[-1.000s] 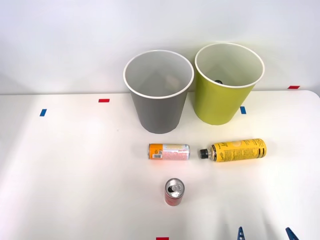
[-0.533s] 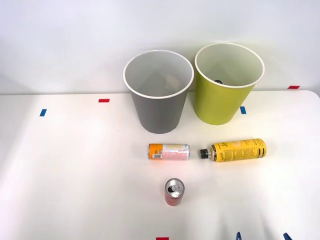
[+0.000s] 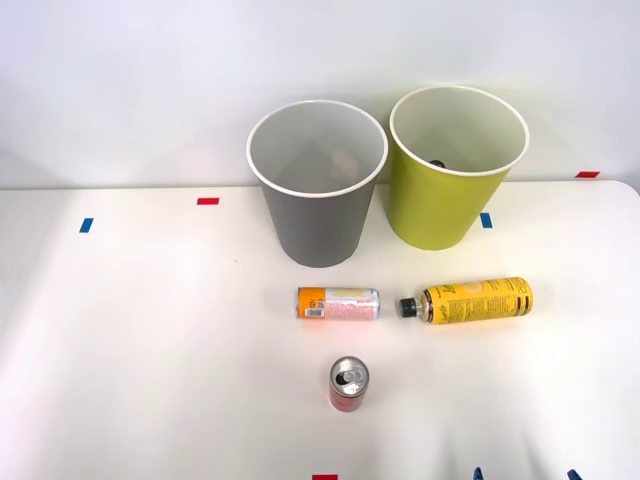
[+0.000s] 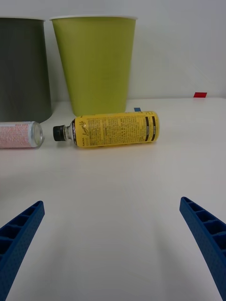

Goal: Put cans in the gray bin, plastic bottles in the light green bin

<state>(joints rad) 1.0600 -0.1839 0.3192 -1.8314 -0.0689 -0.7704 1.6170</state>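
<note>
Now the right gripper (image 4: 113, 249) waits low over the tabletop (image 3: 140, 330) with jaws wide open, facing the yellow bottle (image 4: 113, 129) lying before the light green bin (image 4: 95, 63), so the next move probably calls for advancing to straddle it.

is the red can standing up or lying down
Standing up. The red can shows its round silver top with the pull tab facing up, unlike the orange can lying on its side on the table.

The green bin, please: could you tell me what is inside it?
In the front view, a small dark object shows just above the near rim of the green bin. What it is cannot be told, and the wall hides the bottom.
</note>
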